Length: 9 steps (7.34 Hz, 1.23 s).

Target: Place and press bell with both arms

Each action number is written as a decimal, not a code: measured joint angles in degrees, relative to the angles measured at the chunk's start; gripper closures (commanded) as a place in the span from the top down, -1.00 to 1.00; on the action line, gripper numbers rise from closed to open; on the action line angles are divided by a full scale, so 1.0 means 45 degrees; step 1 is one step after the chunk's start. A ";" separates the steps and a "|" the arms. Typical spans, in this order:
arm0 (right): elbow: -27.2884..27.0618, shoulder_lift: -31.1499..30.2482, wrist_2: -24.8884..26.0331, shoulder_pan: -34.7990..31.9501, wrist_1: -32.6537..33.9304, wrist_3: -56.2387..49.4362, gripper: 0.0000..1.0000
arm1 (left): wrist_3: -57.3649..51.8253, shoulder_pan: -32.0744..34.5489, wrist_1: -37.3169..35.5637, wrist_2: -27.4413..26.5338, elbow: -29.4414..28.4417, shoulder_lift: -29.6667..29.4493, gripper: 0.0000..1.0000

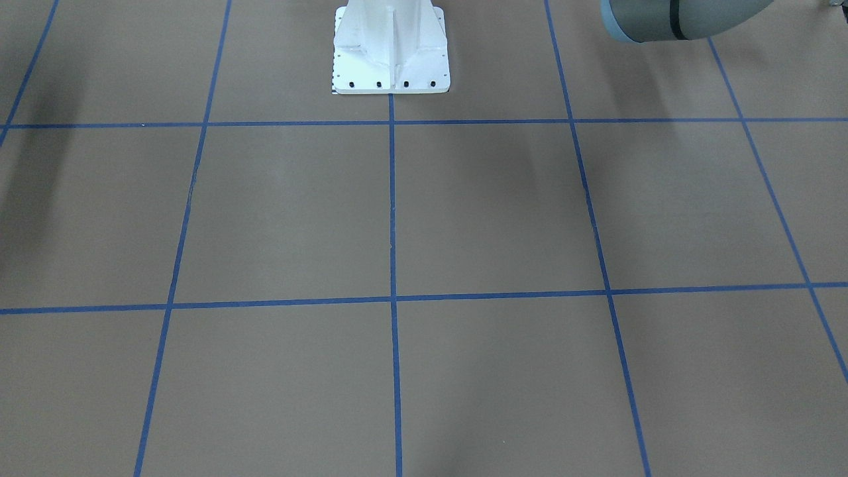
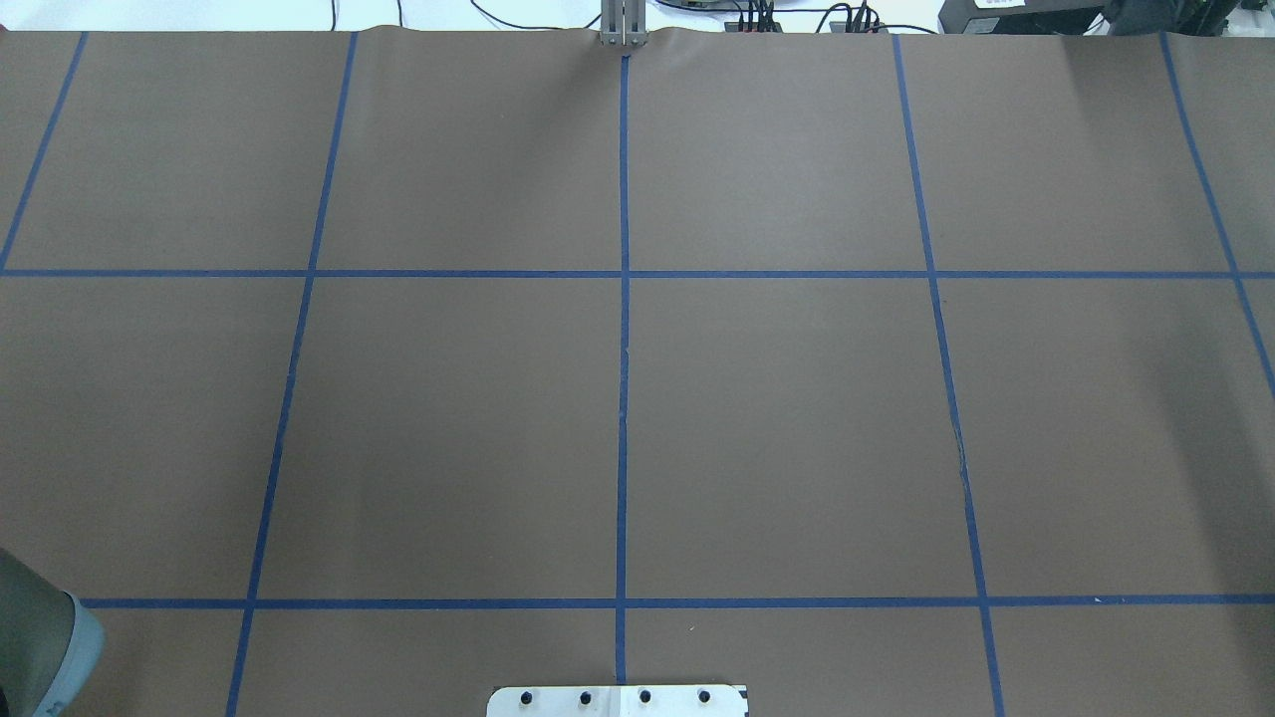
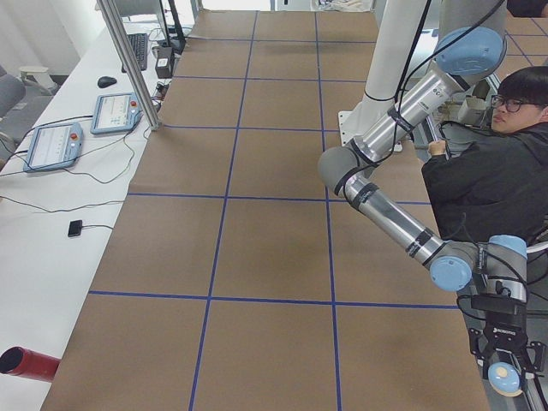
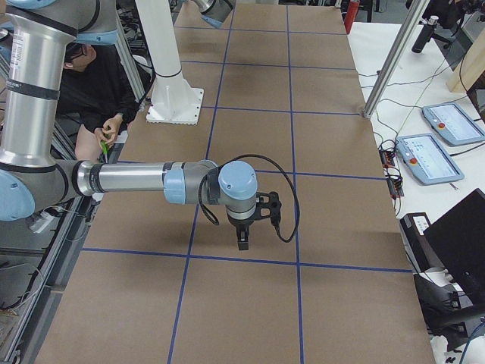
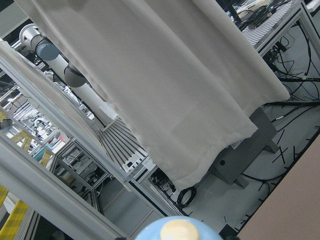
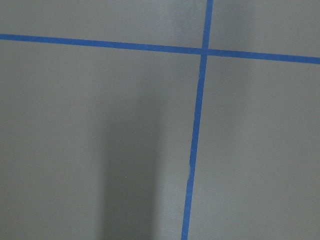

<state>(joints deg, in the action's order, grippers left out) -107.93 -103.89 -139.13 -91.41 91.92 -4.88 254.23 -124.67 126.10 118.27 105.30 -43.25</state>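
The light-blue bell [image 3: 503, 378] with its cream button sits between the fingers of my left gripper [image 3: 505, 370], off the table's near right corner in the exterior left view. Its top also shows at the bottom edge of the left wrist view [image 5: 177, 231]. That gripper is shut on it. My right gripper [image 4: 242, 243] points down over the brown table in the exterior right view; it is open. The right wrist view shows only bare table and blue tape lines.
The white pedestal [image 1: 391, 66] is bolted at the robot's edge of the table [image 2: 797, 418]. A seated operator in black [image 3: 488, 171] is behind it. Teach pendants [image 3: 116, 113], a metal post [image 3: 128, 60] and a red cylinder [image 3: 26, 364] are along the far side.
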 measured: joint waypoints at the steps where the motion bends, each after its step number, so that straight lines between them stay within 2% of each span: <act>1: 0.0006 0.0001 0.0000 -0.0003 -0.0002 -0.0003 1.00 | -0.0733 -0.0028 -0.1320 -0.0046 0.0805 -0.0078 -1.00; 3: 0.0007 -0.0002 0.0000 -0.0005 -0.0014 -0.0008 1.00 | -0.2233 -0.0031 -0.3905 -0.0590 0.1789 -0.0702 -1.00; 5: -0.0024 -0.0041 0.0022 -0.0011 -0.0021 -0.0044 1.00 | -0.3886 -0.0029 -0.6529 -0.1789 0.2322 -0.1974 -1.00; 9: -0.0042 -0.0073 0.0058 -0.0019 -0.0036 -0.0118 1.00 | -0.6074 0.0048 -0.9485 -0.4239 0.3846 -0.2584 -1.00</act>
<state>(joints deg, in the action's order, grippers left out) -108.12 -104.22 -138.87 -91.49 91.76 -5.41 226.89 -124.45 83.41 99.19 122.60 -54.88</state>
